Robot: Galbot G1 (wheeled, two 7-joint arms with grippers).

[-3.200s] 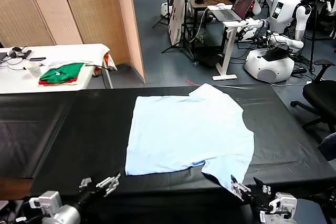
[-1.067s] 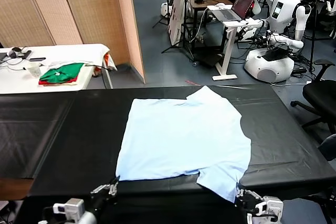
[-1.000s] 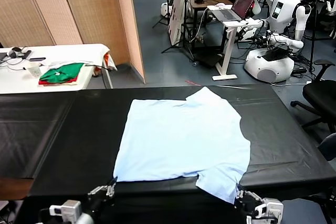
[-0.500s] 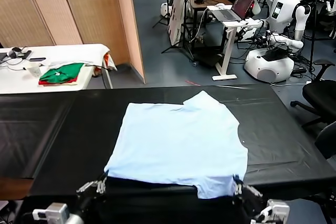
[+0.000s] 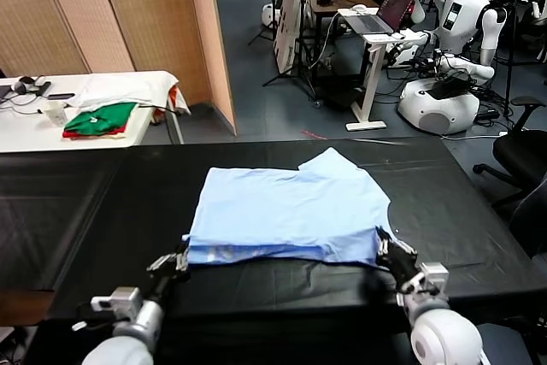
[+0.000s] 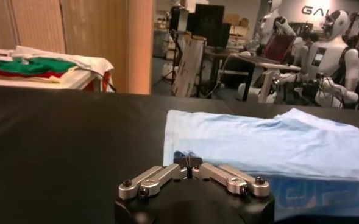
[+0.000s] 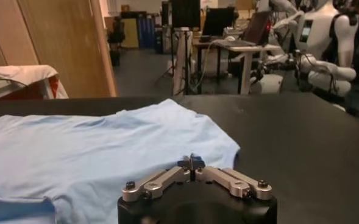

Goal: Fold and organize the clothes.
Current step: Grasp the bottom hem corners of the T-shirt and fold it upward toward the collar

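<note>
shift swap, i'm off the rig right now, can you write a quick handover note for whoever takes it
Left gripper: shut on the near left corner of the T-shirt.
Right gripper: shut on the near right corner.
The shirt lies on the black table; its near edge is lifted and carried over the rest, lettering showing underneath.
Done: both corners gripped, first fold begun.
Left: lay the edge down, release, finish folding and tidy it.
</note>
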